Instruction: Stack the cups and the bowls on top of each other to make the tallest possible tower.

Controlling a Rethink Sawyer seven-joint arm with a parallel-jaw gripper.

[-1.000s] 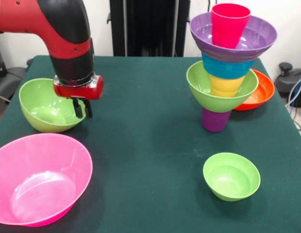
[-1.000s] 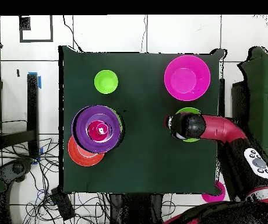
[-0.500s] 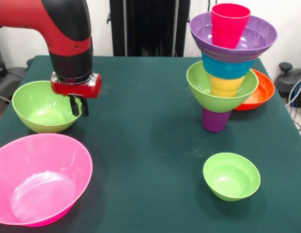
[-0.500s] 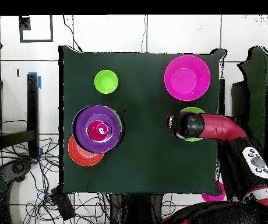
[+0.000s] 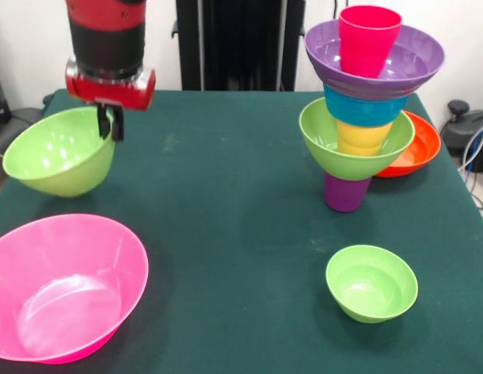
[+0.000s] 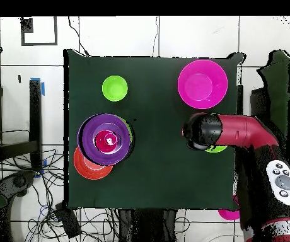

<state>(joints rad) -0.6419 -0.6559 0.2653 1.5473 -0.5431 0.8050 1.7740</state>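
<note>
My gripper [image 5: 110,123] is shut on the right rim of a large lime green bowl [image 5: 58,153], which hangs tilted above the table's left side. In the overhead view the arm's wrist [image 6: 202,131] covers the gripper, and only a sliver of that bowl [image 6: 217,149] shows. The tower [image 5: 366,109] stands at the right: a purple cup [image 5: 347,193] as base, then a lime green bowl [image 5: 319,140], a yellow cup [image 5: 363,137], a blue bowl [image 5: 364,110], a wide purple bowl [image 5: 413,58] and a red cup [image 5: 369,39] on top. From overhead the tower [image 6: 105,139] shows as rings.
A large hot pink bowl [image 5: 62,284] [image 6: 202,83] sits at the front left. A small lime green bowl [image 5: 371,282] [image 6: 115,87] lies in front of the tower. An orange-red bowl [image 5: 417,148] [image 6: 84,167] rests behind the tower, close against it.
The gripper has risen with the large lime green bowl, lifting it off the table and tilting it. Nothing else has moved.
</note>
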